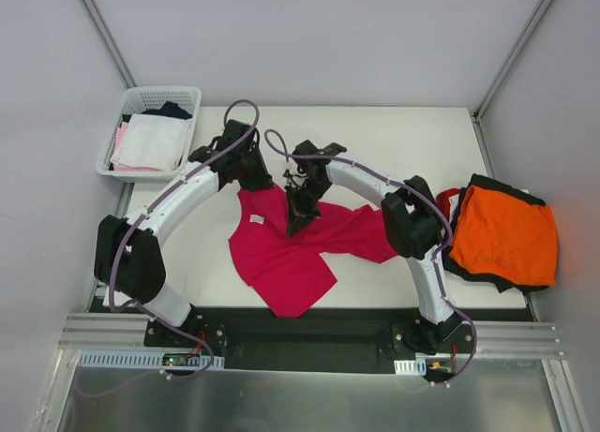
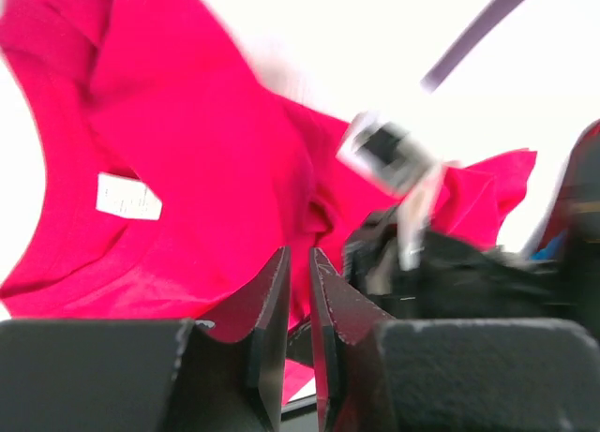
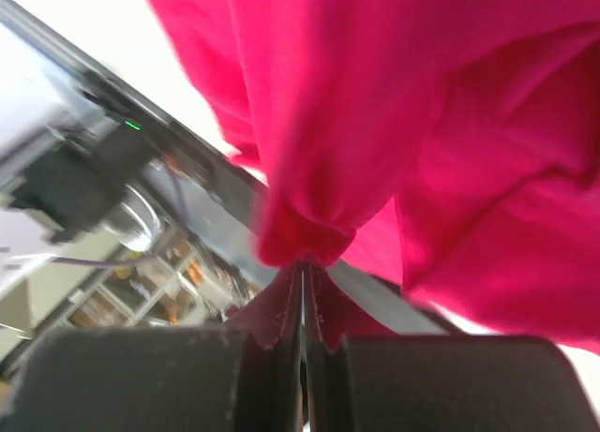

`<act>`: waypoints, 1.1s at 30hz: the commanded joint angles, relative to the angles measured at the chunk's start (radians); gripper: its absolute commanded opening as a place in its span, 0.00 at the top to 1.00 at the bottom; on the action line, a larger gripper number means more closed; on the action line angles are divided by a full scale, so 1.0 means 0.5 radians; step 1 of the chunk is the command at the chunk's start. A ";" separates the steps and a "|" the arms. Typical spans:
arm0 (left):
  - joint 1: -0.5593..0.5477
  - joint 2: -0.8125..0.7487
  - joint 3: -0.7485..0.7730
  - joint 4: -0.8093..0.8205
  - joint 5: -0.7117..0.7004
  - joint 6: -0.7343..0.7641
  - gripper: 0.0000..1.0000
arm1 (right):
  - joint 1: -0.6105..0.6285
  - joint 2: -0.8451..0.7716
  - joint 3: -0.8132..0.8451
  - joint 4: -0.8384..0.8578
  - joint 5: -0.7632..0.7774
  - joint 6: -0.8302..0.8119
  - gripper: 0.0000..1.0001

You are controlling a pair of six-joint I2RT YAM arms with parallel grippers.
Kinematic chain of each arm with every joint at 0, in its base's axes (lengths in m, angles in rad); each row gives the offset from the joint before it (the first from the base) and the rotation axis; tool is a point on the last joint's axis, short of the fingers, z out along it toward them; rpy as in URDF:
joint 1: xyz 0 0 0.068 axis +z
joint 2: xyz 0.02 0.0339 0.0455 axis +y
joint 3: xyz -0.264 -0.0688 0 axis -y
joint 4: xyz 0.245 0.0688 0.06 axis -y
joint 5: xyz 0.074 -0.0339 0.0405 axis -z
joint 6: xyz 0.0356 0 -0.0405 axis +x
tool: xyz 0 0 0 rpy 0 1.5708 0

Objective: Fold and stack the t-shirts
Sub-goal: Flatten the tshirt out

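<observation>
Magenta shirt (image 1: 286, 263) lies rumpled mid-worktop (image 1: 394, 141), with its collar and white label (image 2: 128, 196) far-left, a sleeve toward the near edge and one part stretched rightward. Orange shirt (image 1: 502, 230) sits on black shirt (image 1: 466, 265) at the right edge. Basket (image 1: 159, 93), far left, holds white (image 1: 150, 141) and pink (image 1: 120, 137) garments. Right fingers (image 3: 272, 320) clamp a bunched fold. Left fingers (image 2: 267, 301) nearly meet by the collar; whether they grip, I cannot tell.

free: far table strip (image 1: 394, 132) | left corner: basket (image 1: 141, 96) | right edge: orange t-shirt (image 1: 506, 235) | centre: crimson t-shirt (image 1: 281, 259) blocks

Overhead; wrist close-ups on crimson t-shirt (image 1: 291, 259)
</observation>
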 commanded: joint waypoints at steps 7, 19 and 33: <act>-0.012 -0.375 -0.367 0.094 -0.169 -0.266 0.86 | 0.177 -0.127 -0.196 -0.245 0.125 -0.122 0.98; -0.027 -0.336 -0.260 0.149 -0.083 -0.135 0.84 | -0.402 -0.594 -0.049 -0.260 0.174 -0.015 0.35; -0.082 0.431 -0.057 0.232 0.733 0.052 0.84 | -0.850 -0.720 -0.568 -0.082 0.217 -0.211 0.37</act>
